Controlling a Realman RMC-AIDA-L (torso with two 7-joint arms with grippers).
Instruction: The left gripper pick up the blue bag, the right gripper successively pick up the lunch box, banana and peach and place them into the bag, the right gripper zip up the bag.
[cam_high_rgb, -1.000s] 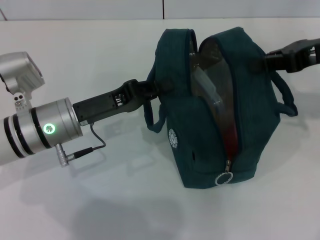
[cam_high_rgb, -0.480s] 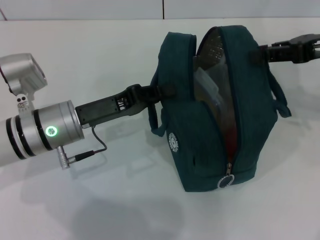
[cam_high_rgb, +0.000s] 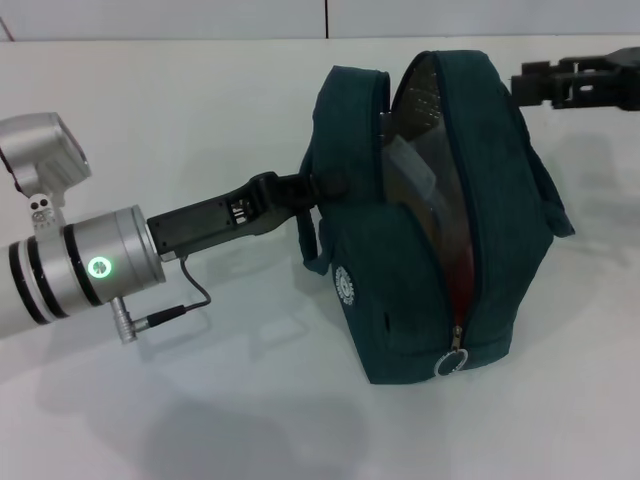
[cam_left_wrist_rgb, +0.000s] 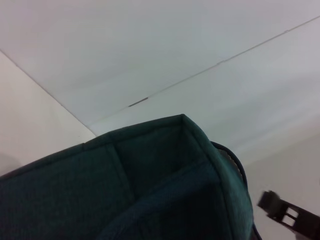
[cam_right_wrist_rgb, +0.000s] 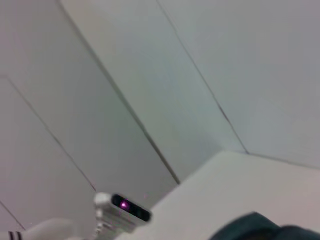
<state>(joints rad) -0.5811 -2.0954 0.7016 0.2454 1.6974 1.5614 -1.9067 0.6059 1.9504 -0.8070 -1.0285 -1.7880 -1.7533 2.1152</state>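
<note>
Head view: the blue bag (cam_high_rgb: 440, 220) stands upright on the white table (cam_high_rgb: 200, 100), right of centre, its zip parted along the top and near end to show silver lining. A clear box edge (cam_high_rgb: 412, 170) and a red strip show inside; the ring pull (cam_high_rgb: 449, 363) hangs low at the near end. The left gripper (cam_high_rgb: 322, 185) reaches in from the left, clenched on the bag's left side. The right gripper (cam_high_rgb: 530, 80) hangs at the far right, just apart from the bag's top; its jaws are parted.

Left wrist view: the bag's teal fabric (cam_left_wrist_rgb: 150, 180) fills the lower frame, with the right gripper's black tip (cam_left_wrist_rgb: 287, 216) beyond its far edge.

Right wrist view: a sliver of the bag (cam_right_wrist_rgb: 260, 227), pale walls and the robot's left wrist camera (cam_right_wrist_rgb: 122, 207).
</note>
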